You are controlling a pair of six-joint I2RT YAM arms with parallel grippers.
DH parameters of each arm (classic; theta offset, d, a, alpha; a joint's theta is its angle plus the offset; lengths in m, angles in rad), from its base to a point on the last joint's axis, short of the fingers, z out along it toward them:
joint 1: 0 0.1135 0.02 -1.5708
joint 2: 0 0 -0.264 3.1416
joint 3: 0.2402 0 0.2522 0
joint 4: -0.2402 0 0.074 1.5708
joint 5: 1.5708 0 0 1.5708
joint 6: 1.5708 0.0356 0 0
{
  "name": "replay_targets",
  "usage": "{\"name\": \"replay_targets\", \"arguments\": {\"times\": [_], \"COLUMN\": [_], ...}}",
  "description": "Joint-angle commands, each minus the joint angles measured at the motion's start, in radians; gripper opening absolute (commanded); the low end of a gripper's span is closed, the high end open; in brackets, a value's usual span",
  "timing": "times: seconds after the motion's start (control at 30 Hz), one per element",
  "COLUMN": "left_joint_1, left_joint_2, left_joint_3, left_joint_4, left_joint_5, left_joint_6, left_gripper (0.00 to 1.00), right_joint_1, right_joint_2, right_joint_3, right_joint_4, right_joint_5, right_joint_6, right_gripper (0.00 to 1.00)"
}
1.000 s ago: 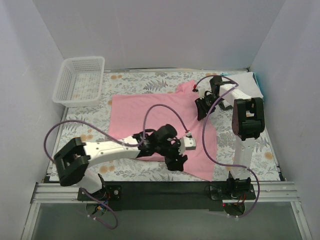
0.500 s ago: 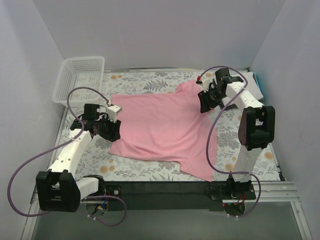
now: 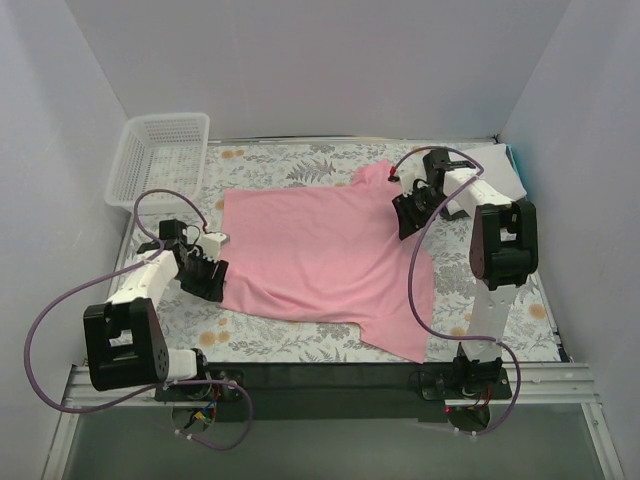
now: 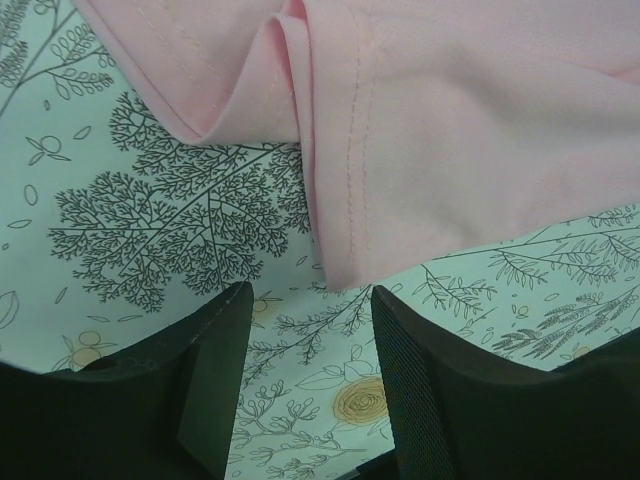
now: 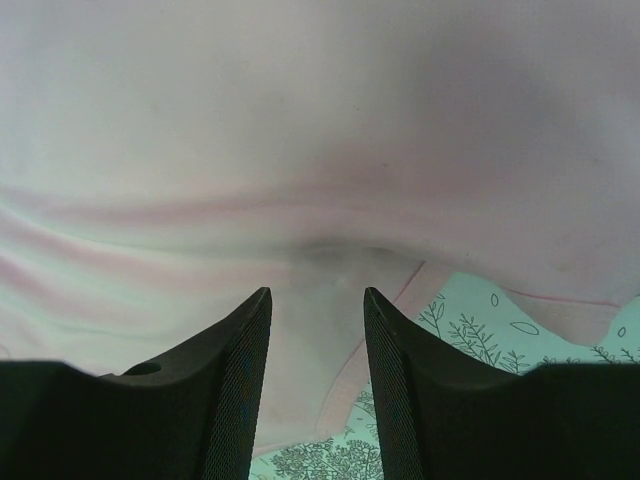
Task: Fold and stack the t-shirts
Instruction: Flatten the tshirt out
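Observation:
A pink t-shirt lies spread flat on the floral tablecloth, one sleeve pointing to the near right. My left gripper is at its lower left corner. In the left wrist view the left gripper is open over bare tablecloth, with the shirt's hemmed corner just beyond the fingertips. My right gripper is low over the shirt's far right part. Its jaws are open in the right wrist view, with wrinkled pink cloth under and ahead of them. A folded white t-shirt with a teal edge lies at the far right.
A white mesh basket stands at the far left corner. White walls close in the table on the left, back and right. The floral tablecloth shows around the shirt. Purple cables loop beside both arms.
The left arm swung from the shirt's near middle out to the left and now sits at the lower left corner. The shirt's left side lies much as before. The right gripper shifted slightly.

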Motion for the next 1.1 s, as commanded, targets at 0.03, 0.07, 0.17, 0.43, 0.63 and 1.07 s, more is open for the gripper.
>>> {"name": "replay_targets", "arguments": {"times": [0.03,0.07,0.17,0.43,0.63,1.07], "left_joint_1": [-0.003,-0.003,-0.009,-0.046,-0.068,-0.079], "left_joint_2": [0.005,0.003,0.016,0.071,0.115,-0.049], "left_joint_3": [-0.034,-0.044,-0.056,-0.036,-0.025,-0.056], "left_joint_4": [0.025,0.040,0.062,0.132,0.152,-0.217], "left_joint_5": [0.035,0.046,0.064,0.086,0.087,-0.120], "left_joint_6": [0.024,0.023,0.010,-0.069,-0.068,0.044], "left_gripper": [0.48,0.48,0.47,0.43,0.35,0.00], "right_joint_1": [0.005,0.007,0.005,0.007,0.005,0.005], "right_joint_2": [-0.014,-0.017,-0.019,-0.013,-0.020,-0.072], "right_joint_3": [-0.042,-0.059,-0.081,-0.108,-0.120,-0.163], "right_joint_4": [0.005,0.010,0.021,0.036,0.038,0.035], "right_joint_5": [0.017,0.017,0.022,0.031,0.036,0.091], "right_joint_6": [-0.010,-0.010,-0.008,-0.010,-0.013,-0.045], "right_gripper": [0.42,0.42,0.42,0.41,0.41,0.41]}}
